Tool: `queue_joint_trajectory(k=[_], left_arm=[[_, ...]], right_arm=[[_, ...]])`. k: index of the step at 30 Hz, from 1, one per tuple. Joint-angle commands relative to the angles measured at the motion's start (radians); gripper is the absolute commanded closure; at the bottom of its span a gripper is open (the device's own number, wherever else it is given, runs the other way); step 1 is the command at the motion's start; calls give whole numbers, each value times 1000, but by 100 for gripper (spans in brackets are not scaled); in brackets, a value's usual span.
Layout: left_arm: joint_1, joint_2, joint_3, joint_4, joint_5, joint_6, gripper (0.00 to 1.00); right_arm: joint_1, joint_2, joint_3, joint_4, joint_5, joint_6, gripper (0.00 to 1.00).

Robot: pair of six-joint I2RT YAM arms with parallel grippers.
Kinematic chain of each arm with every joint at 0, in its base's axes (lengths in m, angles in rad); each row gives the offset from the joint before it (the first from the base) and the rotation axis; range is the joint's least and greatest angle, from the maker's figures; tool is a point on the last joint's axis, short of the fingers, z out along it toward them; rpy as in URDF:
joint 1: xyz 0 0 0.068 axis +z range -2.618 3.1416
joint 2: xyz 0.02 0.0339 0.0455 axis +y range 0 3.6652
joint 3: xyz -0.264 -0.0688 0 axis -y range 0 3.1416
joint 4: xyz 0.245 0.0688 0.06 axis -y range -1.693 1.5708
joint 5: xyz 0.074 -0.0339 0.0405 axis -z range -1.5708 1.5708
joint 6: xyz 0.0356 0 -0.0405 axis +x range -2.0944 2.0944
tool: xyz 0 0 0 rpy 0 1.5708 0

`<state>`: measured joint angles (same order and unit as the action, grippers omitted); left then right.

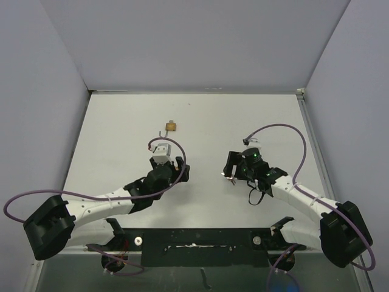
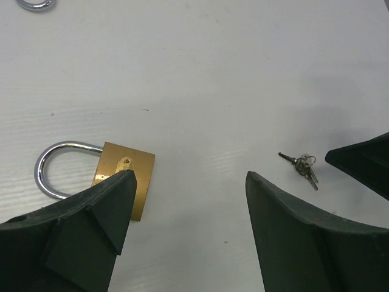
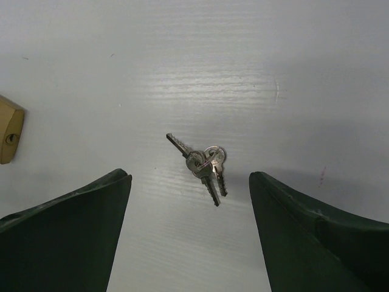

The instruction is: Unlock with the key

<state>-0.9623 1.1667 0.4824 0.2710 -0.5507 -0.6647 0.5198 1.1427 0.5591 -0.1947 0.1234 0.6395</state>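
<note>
A brass padlock [image 1: 172,126] with a steel shackle lies on the white table, ahead of my left gripper [image 1: 182,168]. In the left wrist view the padlock [image 2: 124,176] lies flat just past the left fingertip [image 2: 115,201], shackle pointing left. My left gripper [image 2: 189,176] is open and empty. A small bunch of keys [image 3: 203,164] on a ring lies on the table just ahead of my open, empty right gripper [image 3: 189,175]. The keys also show in the left wrist view [image 2: 302,165]. In the top view my right gripper [image 1: 227,170] is over the keys.
The padlock's brass body [image 3: 9,131], keyhole showing, lies at the left edge of the right wrist view. A right gripper finger [image 2: 364,167] enters the left wrist view at the right. Part of a metal ring [image 2: 33,5] lies at its top left edge. White walls enclose the table [image 1: 200,115].
</note>
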Motion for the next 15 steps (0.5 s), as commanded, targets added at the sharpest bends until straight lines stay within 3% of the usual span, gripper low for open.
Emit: queue_joint_trajectory(k=[1, 6, 13, 15], left_arm=[[35, -27, 24, -35, 69, -6, 29], [40, 4, 62, -205, 219, -74, 29], [44, 16, 1, -212, 301, -150, 28], [51, 36, -6, -218, 300, -151, 28]], right_arm=[[20, -26, 15, 17, 1, 10, 19], [20, -21, 45, 23, 24, 1, 15], [20, -31, 72, 48, 40, -15, 1], [20, -40, 74, 54, 45, -19, 2]])
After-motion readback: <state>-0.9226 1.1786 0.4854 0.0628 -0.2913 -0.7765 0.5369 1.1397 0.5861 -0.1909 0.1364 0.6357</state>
